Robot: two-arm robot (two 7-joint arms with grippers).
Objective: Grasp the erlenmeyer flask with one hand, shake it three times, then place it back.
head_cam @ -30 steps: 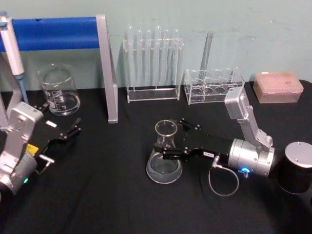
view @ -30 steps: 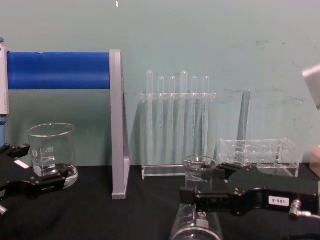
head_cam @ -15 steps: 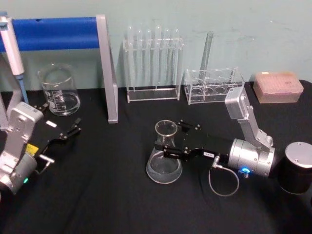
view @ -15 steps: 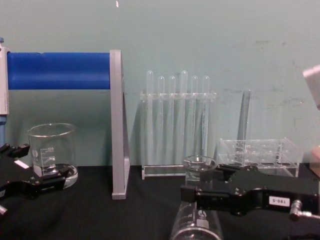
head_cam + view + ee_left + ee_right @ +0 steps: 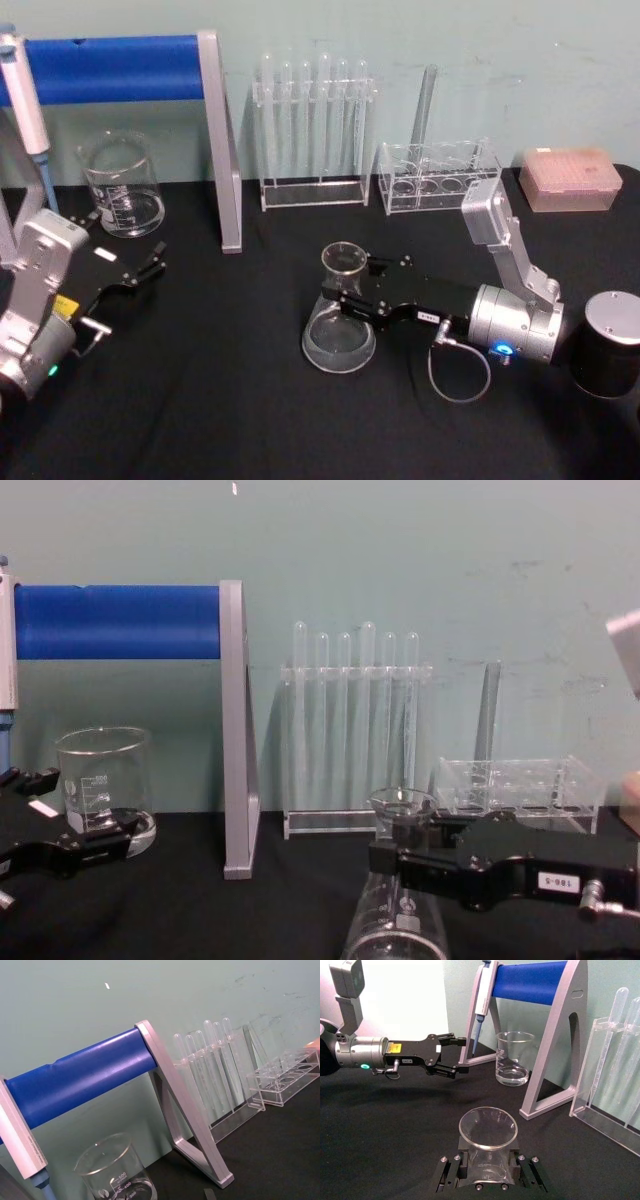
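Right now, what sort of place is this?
Likely a lab bench: a test tube rack, a beaker, and the erlenmeyer flask gripped by the right end effector mid-table; the left end effector idles near the beaker.

Bare black tabletop [image 5: 230,400] is lying open left of and before the clear glass conical flask [image 5: 335,340]; clear acrylic test-tube rack [image 5: 310,190] and grey metal stand leg [image 5: 225,150] are blocking behind.
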